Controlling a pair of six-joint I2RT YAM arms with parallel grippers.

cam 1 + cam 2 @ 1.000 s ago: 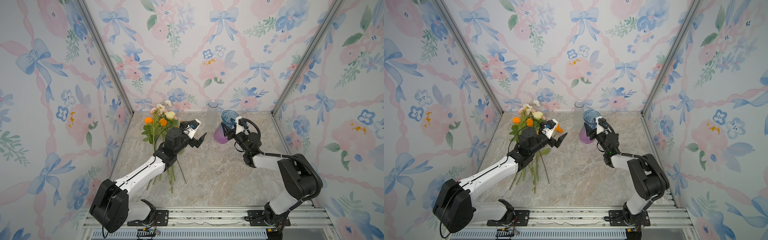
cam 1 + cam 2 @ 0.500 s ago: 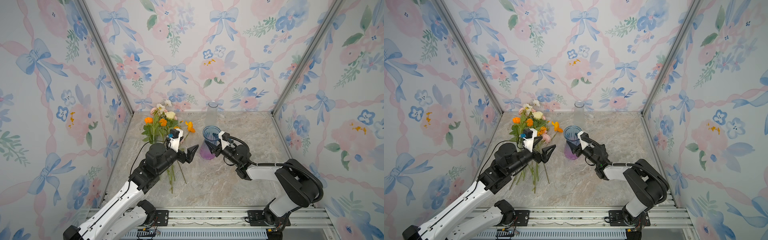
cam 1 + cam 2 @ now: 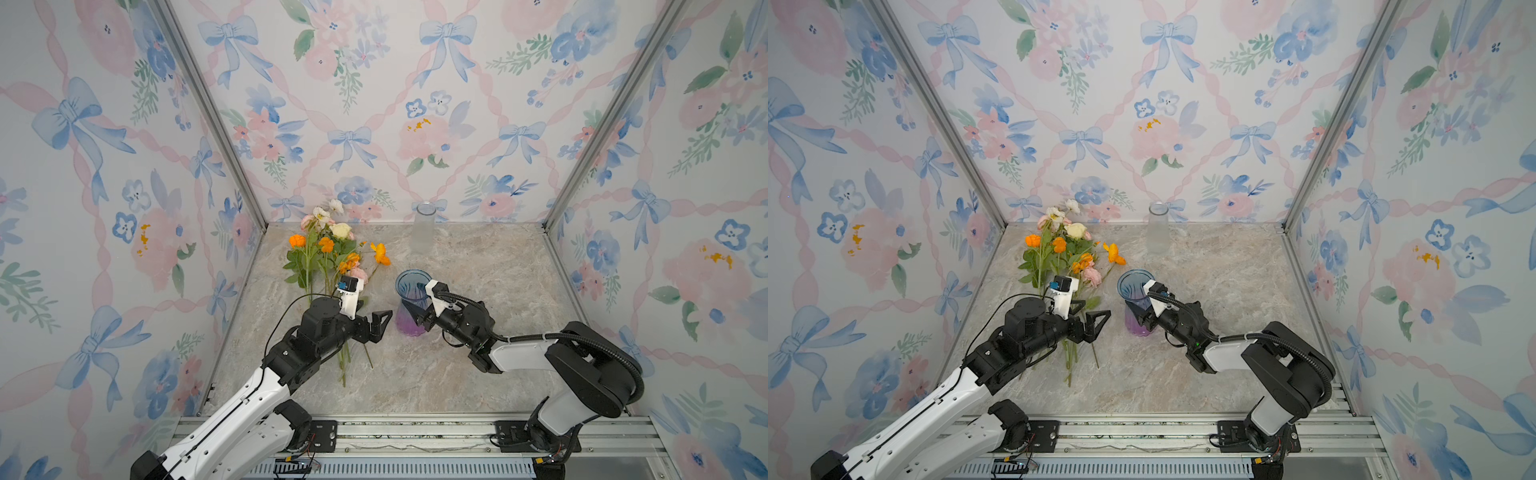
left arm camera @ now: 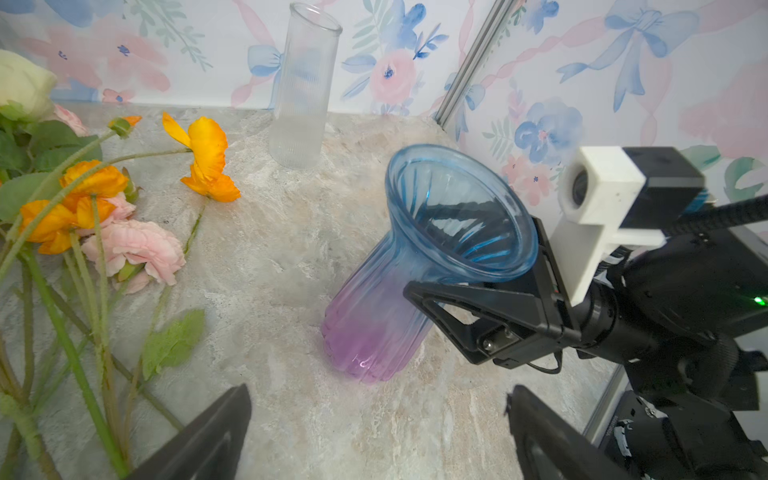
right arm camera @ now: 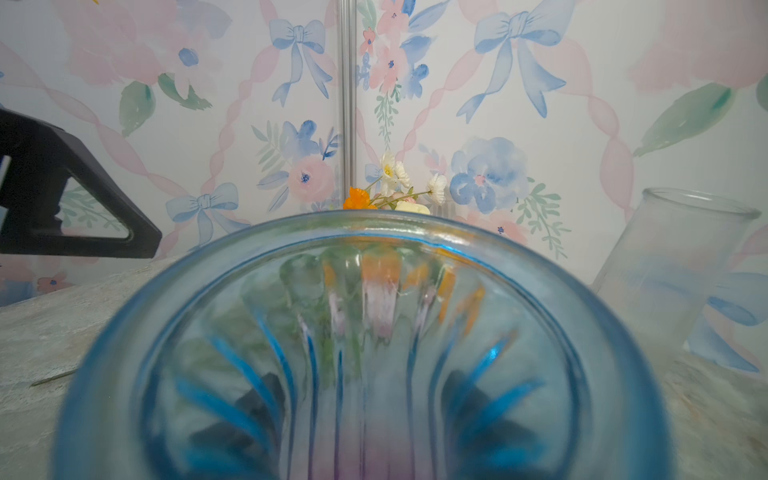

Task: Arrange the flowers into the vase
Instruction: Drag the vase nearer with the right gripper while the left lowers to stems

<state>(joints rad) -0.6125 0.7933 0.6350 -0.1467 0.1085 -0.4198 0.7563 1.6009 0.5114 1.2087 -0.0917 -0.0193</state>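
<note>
The right gripper is clamping the slick, fragile blue vase by its neck while the left gripper is hovering wide open beside it, near light, floppy flowers probably best pinched mid-stem.

Bright even light, faint shadows; vase blurred in right wrist view.

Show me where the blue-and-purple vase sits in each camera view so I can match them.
In a top view: blue-and-purple vase just right of centre, below mid-height.
In a top view: just left of centre, below mid-height.
Left wrist: near mid-frame, the whole vase visible.
Right wrist: close up, its mouth fills most of the frame.
Shared landmark: the clear ribbed vase, seen in all four views.
</note>
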